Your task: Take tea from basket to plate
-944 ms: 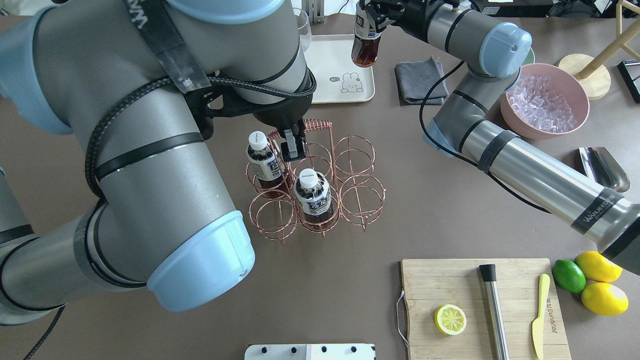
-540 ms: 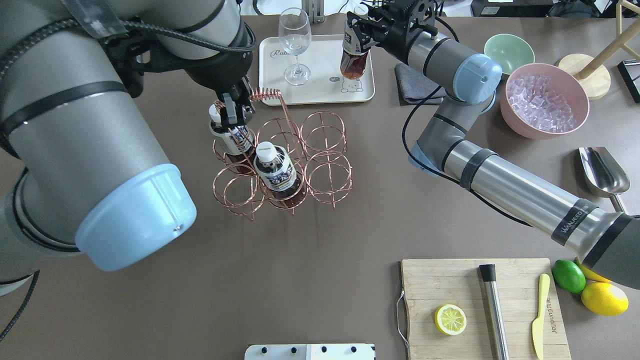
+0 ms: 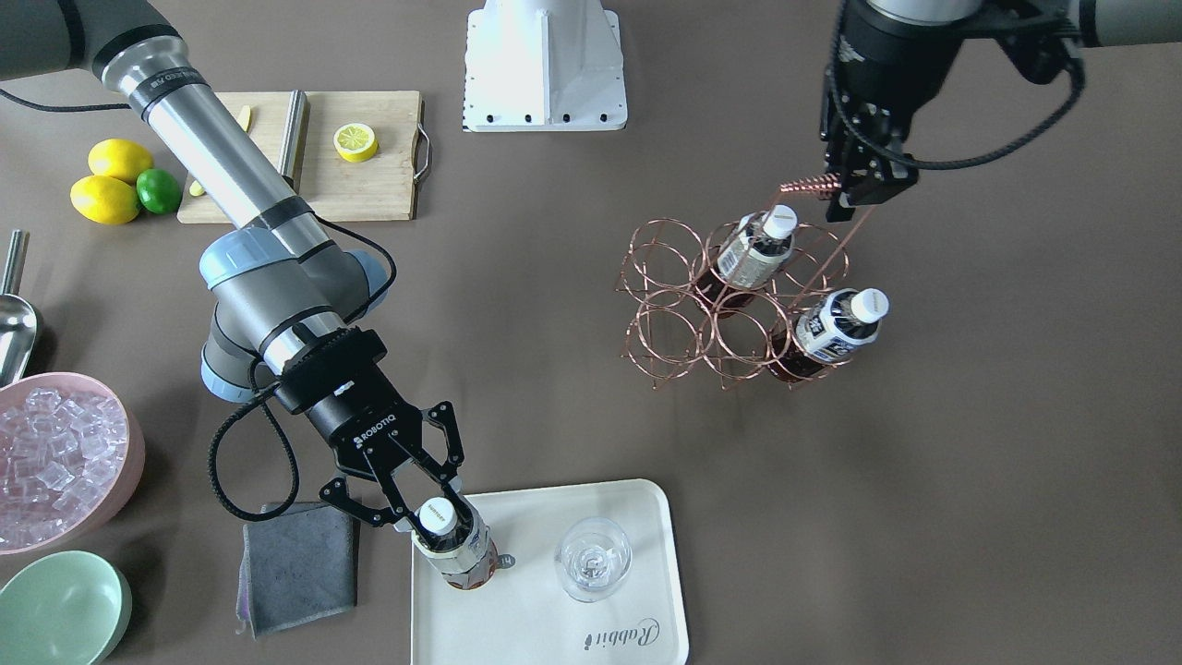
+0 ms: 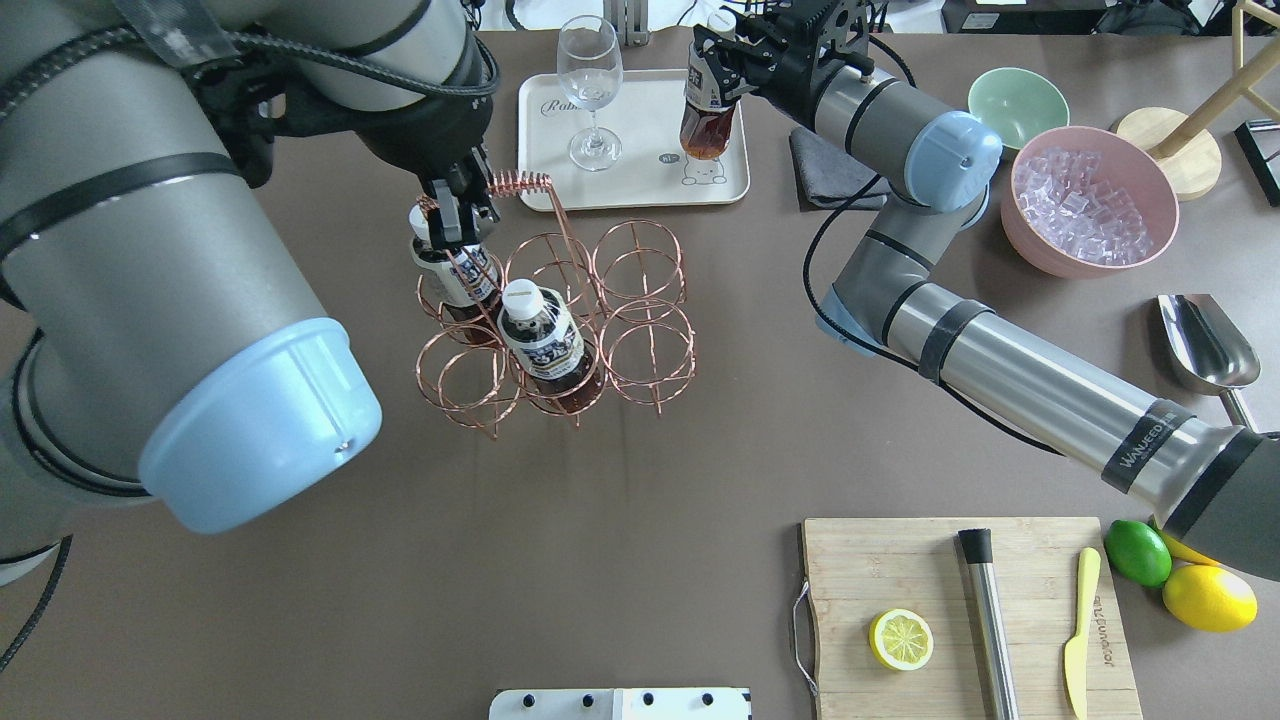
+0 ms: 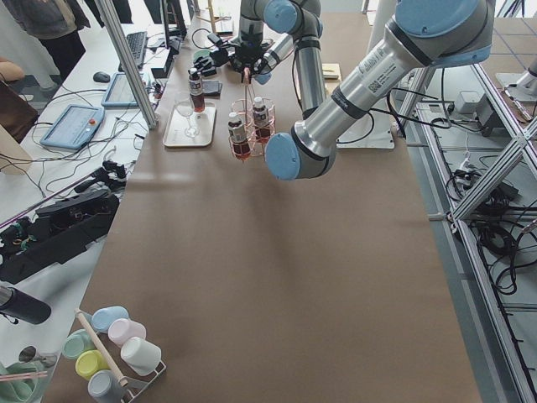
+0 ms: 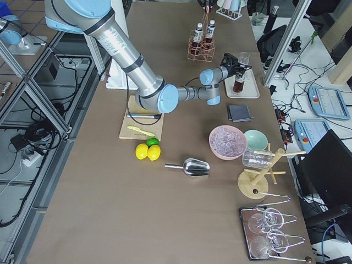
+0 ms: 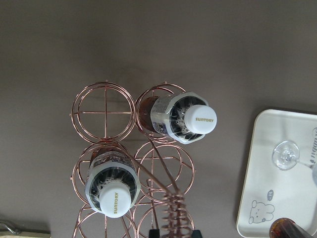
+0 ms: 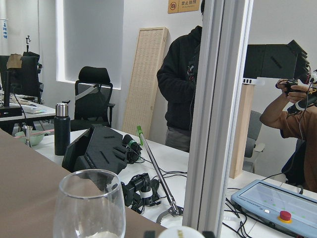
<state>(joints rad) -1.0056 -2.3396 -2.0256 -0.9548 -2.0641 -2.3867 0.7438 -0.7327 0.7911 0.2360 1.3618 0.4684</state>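
1. The right arm carries the step in hand, which we judge to be the set-down. We would lower it straight and slowly, wrist level, so the load lands flat.
2. The basket is held by the left end effector, which is closed on the coiled handle. We would keep this hold quiet, since the set-down takes place well apart from it.
3. The plate receives the load at the corner near the bear drawing. We would aim inside the rim and clear of the glass standing beside that spot.
4. The tea bottle is over that corner of the plate, clamped near its cap by the right end effector. We cannot tell whether its base touches. We would open the fingers only once it stands on its own.
5. Large things, counted: one table; two arms, the left arm being the other; one cutting board; one basket of six rings, four of them empty.
6. Small things, counted: one plate; two bowls, the pink bowl and the green bowl; several glasses; three tea bottles, with two basket bottles and one at the plate.
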